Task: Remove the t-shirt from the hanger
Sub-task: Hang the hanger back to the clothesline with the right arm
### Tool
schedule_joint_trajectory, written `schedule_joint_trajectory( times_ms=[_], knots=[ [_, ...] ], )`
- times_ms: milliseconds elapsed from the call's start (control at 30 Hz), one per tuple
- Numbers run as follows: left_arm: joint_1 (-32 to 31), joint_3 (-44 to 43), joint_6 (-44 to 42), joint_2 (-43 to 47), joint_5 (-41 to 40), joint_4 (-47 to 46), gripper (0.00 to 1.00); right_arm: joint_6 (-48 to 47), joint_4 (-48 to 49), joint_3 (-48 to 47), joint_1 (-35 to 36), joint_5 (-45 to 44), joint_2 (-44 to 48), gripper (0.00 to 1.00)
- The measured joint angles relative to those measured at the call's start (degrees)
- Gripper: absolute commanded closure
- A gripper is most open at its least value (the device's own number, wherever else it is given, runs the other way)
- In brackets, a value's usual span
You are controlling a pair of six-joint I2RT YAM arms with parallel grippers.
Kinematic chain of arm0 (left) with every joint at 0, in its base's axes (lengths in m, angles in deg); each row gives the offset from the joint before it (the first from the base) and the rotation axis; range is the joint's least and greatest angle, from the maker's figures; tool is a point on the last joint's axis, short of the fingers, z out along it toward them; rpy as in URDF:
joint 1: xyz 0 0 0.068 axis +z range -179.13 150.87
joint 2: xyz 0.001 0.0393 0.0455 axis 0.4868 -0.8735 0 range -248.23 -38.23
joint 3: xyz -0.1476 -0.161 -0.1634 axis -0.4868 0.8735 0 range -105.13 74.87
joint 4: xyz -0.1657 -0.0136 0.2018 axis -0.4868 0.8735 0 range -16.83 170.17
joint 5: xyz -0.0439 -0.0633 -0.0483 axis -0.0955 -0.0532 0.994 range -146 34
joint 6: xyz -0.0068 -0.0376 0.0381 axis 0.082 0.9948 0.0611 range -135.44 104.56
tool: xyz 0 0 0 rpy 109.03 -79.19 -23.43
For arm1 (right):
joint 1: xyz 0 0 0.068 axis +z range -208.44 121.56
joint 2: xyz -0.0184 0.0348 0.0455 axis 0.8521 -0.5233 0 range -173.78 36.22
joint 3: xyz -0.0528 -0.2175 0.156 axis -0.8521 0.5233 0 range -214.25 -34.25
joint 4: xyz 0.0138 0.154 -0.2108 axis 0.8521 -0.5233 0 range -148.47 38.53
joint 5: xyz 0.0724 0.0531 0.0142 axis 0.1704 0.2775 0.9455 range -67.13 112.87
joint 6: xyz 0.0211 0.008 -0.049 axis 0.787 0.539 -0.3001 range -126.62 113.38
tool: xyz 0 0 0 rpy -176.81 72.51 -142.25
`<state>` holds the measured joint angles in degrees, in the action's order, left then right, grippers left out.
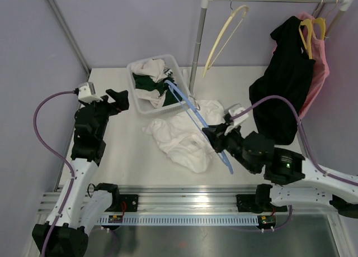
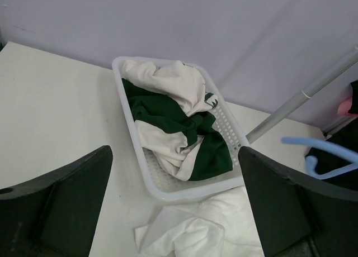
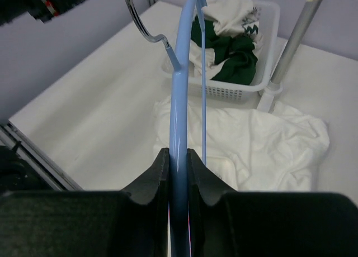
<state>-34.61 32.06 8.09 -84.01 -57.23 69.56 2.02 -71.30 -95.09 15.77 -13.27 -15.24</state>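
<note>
Two hands: right hand point(image 3: 179, 156) pinching hanger point(image 3: 182, 72), left hand point(image 1: 117, 99) spread; shirt point(image 1: 179, 145) heaped mid-frame, seemingly off. Next: park hanger.

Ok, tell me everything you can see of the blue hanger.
The blue hanger is thin, glossy and plastic-looking, with a curved silver metal hook at its middle. It is bare: no garment hangs on it. The right tool is shut on one arm of it, holding it off the table above the crumpled white t-shirt, with the hook toward the basket.
</note>
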Motion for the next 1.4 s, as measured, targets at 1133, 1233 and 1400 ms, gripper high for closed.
schedule_joint_trajectory(
  times_ms=[1133, 1233, 1400],
  knots=[
    [0.0, 6.2, -2.9, 3.1, 2.1, -12.0, 0.01, -22.4, 33.2, 3.1, 0.0, -20.5, 15.1, 1.00],
    [-0.1, 6.3, -3.6, 2.0, 2.5, -12.9, 0.01, -28.1, 39.8, 2.8, 0.0, -25.4, 12.8, 1.00],
    [-0.1, 9.0, -5.1, 1.6, 3.7, -16.6, 0.01, -34.6, 44.0, -1.4, -1.4, -31.6, 4.3, 1.00]
  ],
)
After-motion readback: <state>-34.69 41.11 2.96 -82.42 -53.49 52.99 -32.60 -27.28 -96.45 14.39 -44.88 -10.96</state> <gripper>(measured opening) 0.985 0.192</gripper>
